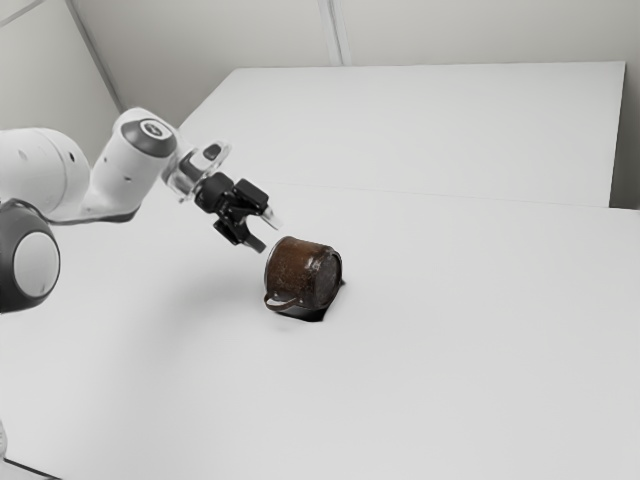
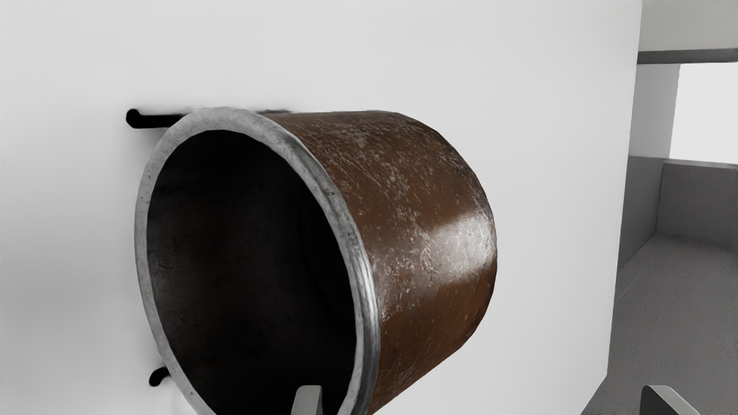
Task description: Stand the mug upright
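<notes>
In the exterior view, we hold our gripper (image 1: 265, 233) wide open just beside the mug (image 1: 300, 270), which lies on its side on the table (image 1: 450, 330). In the wrist view, we see its rim and side wall between our spread fingertips.

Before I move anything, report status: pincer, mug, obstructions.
Pincer open, close to mug. Mug on its side, mouth toward pincer. Black shadow partly beneath mug, no snag.
</notes>
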Robot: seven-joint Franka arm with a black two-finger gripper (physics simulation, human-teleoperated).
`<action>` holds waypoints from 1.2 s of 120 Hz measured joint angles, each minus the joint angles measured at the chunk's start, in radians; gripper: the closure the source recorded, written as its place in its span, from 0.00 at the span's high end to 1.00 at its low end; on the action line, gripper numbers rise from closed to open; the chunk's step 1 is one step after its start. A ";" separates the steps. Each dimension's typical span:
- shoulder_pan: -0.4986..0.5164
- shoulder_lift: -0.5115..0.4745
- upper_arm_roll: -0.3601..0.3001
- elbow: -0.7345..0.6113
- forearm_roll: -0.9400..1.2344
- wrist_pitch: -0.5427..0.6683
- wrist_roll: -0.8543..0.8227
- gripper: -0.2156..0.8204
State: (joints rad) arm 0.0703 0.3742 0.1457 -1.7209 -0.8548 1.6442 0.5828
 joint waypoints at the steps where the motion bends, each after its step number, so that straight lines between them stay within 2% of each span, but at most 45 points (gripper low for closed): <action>1: 0.001 0.005 0.000 0.001 -0.005 0.000 0.005 0.79; 16: 0.017 0.060 -0.003 0.002 -0.097 0.001 0.077 0.79; 40: 0.019 0.072 -0.013 -0.058 -0.234 -0.023 0.161 0.79; 44: 0.019 0.073 -0.014 -0.062 -0.246 -0.029 0.172 0.74; 57: 0.019 0.073 -0.014 -0.080 -0.277 -0.045 0.203 0.45; 64: 0.019 0.074 -0.014 -0.084 -0.288 -0.050 0.217 0.33; 73: 0.019 0.074 -0.014 -0.086 -0.296 -0.054 0.233 0.22; 84: 0.019 0.073 -0.014 -0.086 -0.302 -0.054 0.251 0.14; 108: 0.019 0.055 -0.014 -0.090 -0.305 -0.059 0.280 0.07; 122: 0.019 0.001 -0.014 -0.090 -0.290 -0.066 0.277 0.05; 144: 0.014 -0.124 -0.029 -0.073 -0.028 -0.010 0.213 0.04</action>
State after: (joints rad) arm 0.0838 0.2502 0.1171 -1.7935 -0.8831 1.6339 0.7960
